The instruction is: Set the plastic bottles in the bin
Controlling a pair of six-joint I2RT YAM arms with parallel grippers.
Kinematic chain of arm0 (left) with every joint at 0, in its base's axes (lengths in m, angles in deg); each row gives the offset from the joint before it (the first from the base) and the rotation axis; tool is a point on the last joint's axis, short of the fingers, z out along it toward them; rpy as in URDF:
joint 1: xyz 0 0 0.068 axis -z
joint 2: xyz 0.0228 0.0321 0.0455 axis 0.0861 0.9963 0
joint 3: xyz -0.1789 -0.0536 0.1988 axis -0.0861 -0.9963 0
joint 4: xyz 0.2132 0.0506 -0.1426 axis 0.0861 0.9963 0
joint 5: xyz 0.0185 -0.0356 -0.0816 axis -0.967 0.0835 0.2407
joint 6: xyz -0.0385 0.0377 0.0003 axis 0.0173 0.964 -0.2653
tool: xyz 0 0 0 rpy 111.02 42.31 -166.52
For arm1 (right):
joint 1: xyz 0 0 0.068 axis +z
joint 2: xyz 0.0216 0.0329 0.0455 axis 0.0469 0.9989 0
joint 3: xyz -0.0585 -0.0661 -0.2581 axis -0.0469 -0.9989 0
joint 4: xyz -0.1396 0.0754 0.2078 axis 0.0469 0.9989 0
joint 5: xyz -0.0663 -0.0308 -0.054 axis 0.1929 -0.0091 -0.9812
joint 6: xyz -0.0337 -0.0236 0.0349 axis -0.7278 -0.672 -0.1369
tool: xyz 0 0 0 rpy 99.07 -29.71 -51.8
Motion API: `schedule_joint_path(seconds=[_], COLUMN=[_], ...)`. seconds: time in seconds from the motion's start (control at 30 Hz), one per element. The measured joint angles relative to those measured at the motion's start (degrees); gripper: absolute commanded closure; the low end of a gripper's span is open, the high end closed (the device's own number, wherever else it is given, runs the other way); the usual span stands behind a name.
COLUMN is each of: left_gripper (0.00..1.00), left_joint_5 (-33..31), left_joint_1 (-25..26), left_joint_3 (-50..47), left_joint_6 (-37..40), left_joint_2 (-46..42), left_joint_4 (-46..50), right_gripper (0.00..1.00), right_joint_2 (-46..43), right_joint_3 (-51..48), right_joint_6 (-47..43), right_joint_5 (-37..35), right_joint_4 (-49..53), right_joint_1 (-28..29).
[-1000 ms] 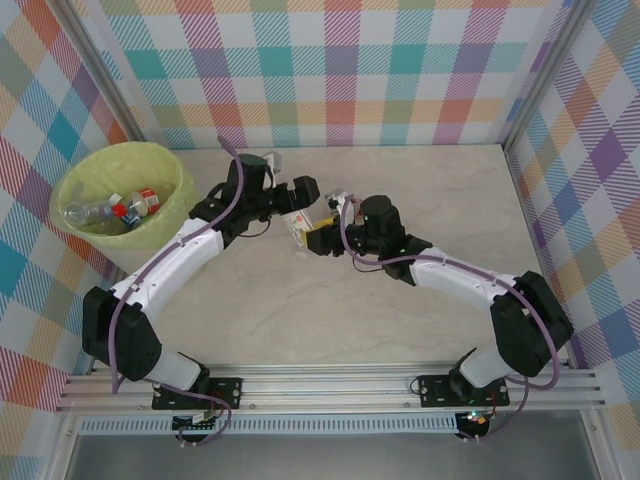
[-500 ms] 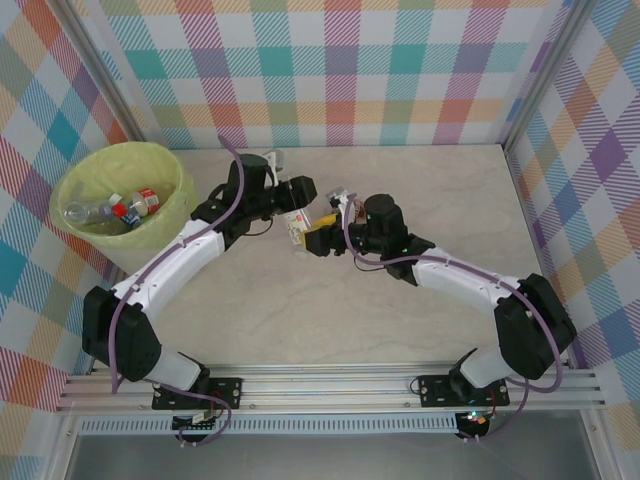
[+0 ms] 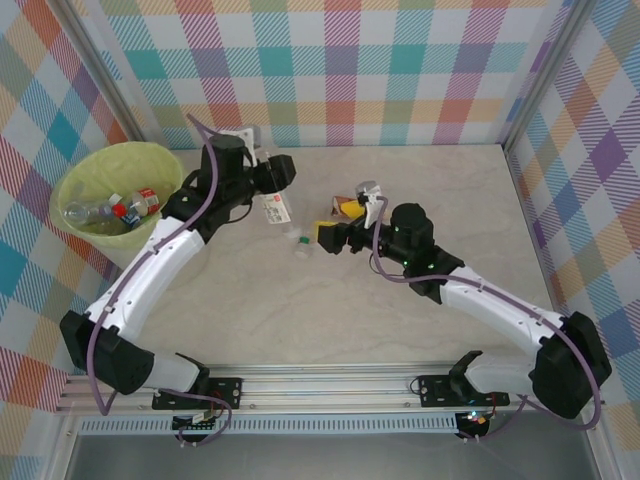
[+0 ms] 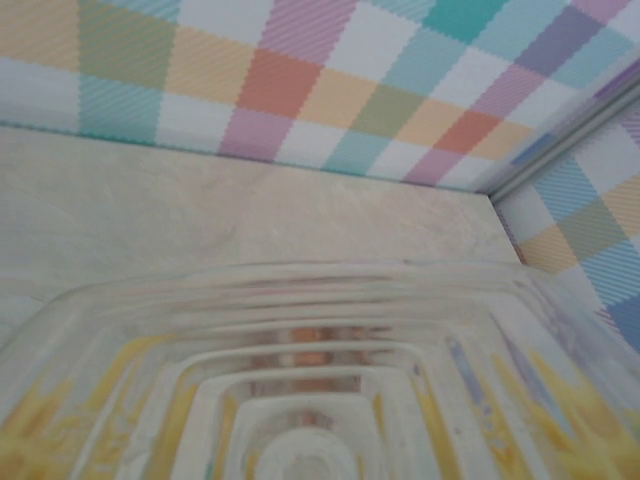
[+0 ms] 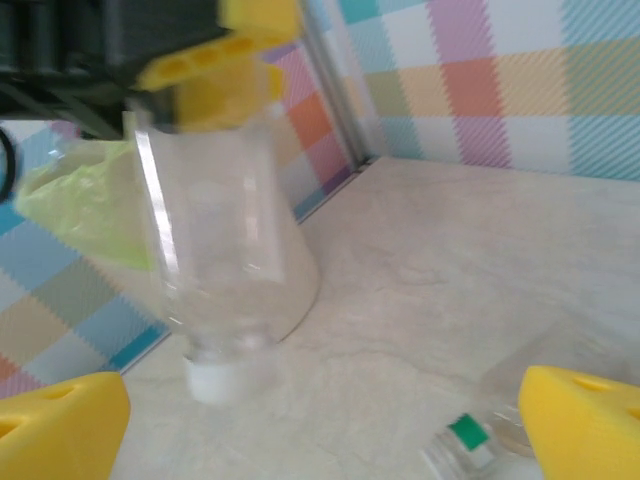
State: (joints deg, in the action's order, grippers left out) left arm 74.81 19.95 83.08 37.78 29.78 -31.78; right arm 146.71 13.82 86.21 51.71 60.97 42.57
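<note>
Seen from above, a pale marbled tabletop (image 3: 330, 330) is walled in by pastel checked panels (image 3: 340, 70). The bin (image 3: 150, 152), round and lined with a yellow-green bag, stands at the far left corner. Several plastic bottles (image 3: 110, 208) with red and blue labels lie inside it.

Just to the right of the bin, the left end effector (image 3: 272, 190) is clamped on a clear bottle (image 5: 225, 230). The bottle hangs with its white cap pointing down and clear of the tabletop. In the left wrist view the ribbed base of this bottle sits right against the lens, with yellow finger pads blurred behind the plastic.

Farther right of the bin, beyond the held bottle, a second small bottle (image 3: 300, 243) lies on its side on the tabletop, its cap green. The right end effector (image 3: 337, 223) is just beyond that, on the side away from the bin. Its yellow fingers (image 5: 585, 420) are spread wide and grip nothing. In the right wrist view the lying bottle rests near the right-hand finger, and the bin's green liner shows behind the hanging bottle.
</note>
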Motion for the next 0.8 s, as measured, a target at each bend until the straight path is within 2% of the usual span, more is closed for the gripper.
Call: schedule_joint_path(seconds=[0.23,0.37,0.57,0.8], left_gripper=[0.37,0.37,0.37,0.37], left_joint_5=[-6.5,-13.0,-25.0,-36.9], left_joint_1=[-1.4,-1.6,-4.5,-14.7], left_joint_3=[4.7,9.7,16.3,17.7], left_joint_6=[4.0,8.2,16.5,23.8], left_joint_2=[-4.0,-5.0,-6.1,-5.6], left_joint_4=[2.8,6.8,9.1,10.4], right_gripper=[0.00,0.00,0.00,0.00], right_joint_2=[-2.7,-2.8,-2.8,-1.7], right_joint_3=[-2.5,-2.9,-3.0,-3.0], right_joint_6=[0.3,1.0,2.2,3.1], right_joint_5=[-13.8,-19.3,-22.3,-22.7], right_joint_4=[3.3,4.7,5.3,5.3], right_joint_1=[0.0,-0.2,-0.5,-0.5])
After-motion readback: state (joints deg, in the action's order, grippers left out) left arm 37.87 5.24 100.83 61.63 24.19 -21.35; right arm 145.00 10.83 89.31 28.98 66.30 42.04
